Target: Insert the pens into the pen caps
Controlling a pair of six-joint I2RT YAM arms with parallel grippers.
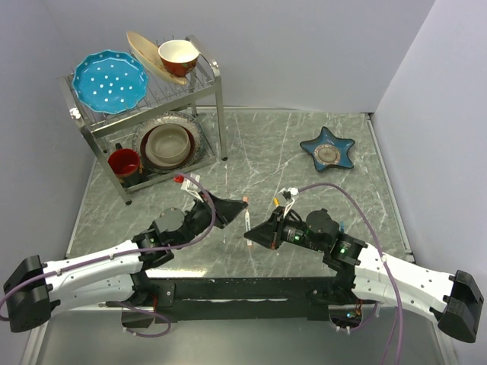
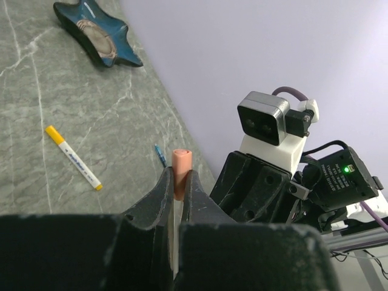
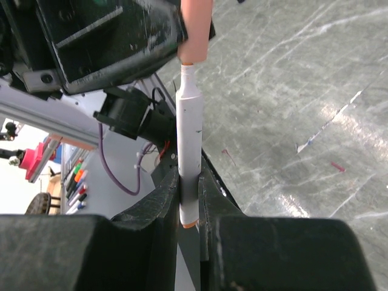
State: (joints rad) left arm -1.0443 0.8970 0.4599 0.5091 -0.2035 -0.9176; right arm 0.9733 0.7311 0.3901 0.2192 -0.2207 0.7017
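Note:
My left gripper (image 2: 179, 176) is shut on a salmon-orange pen cap (image 2: 180, 162), whose open end sticks out past the fingertips. The right gripper (image 3: 189, 176) is shut on a white pen (image 3: 188, 130) with an orange rear end. The pen's tip meets the mouth of the cap (image 3: 195, 30) just below the left gripper's fingers (image 3: 115, 36). In the top view both grippers meet above the table's front middle, left (image 1: 232, 211) and right (image 1: 253, 236). A white pen with yellow ends (image 2: 73, 156) and a dark blue pen (image 2: 159, 155) lie on the table.
A blue star-shaped dish (image 1: 328, 149) sits at the back right. At the back left stands a metal dish rack (image 1: 148, 114) holding a blue plate, bowls and a red mug. Purple cables loop off both arms.

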